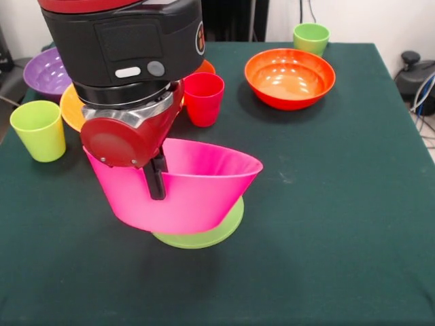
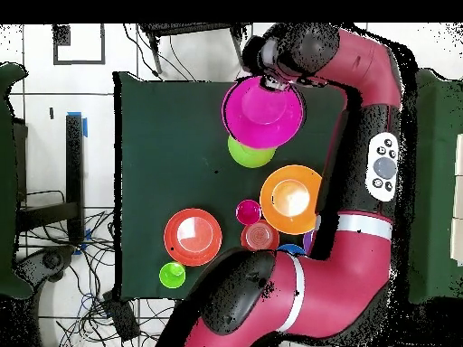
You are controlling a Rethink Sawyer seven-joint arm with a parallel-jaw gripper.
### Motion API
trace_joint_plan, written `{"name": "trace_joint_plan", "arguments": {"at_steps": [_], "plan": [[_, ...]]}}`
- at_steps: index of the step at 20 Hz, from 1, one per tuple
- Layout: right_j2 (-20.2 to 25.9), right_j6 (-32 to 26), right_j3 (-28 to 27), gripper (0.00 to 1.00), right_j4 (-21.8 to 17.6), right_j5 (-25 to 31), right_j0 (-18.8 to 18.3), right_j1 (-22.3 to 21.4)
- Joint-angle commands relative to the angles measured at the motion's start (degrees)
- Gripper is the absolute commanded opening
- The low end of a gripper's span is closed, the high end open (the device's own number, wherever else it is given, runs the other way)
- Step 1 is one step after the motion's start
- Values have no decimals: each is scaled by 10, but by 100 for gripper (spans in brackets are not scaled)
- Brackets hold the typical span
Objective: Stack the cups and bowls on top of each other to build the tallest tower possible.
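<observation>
My gripper [image 1: 158, 185] is shut on the near wall of the large pink bowl [image 1: 197, 187], with one black finger [image 1: 157, 178] showing outside the rim. The pink bowl is tilted and sits directly over the lime green bowl [image 1: 204, 235], which lies rim-down; I cannot tell whether they touch. In the overhead view the pink bowl [image 2: 262, 112] covers most of the lime green bowl [image 2: 249, 154], with the gripper [image 2: 269, 83] at its rim. A red-pink cup [image 1: 203, 98] stands behind. The medium orange bowl [image 1: 289, 77] lies at the back right.
Light green cups stand at the left [image 1: 39, 129] and the far right corner [image 1: 311, 37]. A purple bowl [image 1: 47, 71] and a yellow-orange bowl [image 1: 71, 107] sit at the back left, partly behind the arm. A small dark orange bowl [image 2: 260, 237] and a sliver of blue bowl [image 2: 291, 249] show overhead.
</observation>
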Motion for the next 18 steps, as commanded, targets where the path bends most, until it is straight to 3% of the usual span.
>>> {"name": "trace_joint_plan", "arguments": {"at_steps": [1, 18], "plan": [[38, -185, 82, 0, 15, 55, 2, -23], [33, -256, 101, 0, 13, 94, -18, -18]]}}
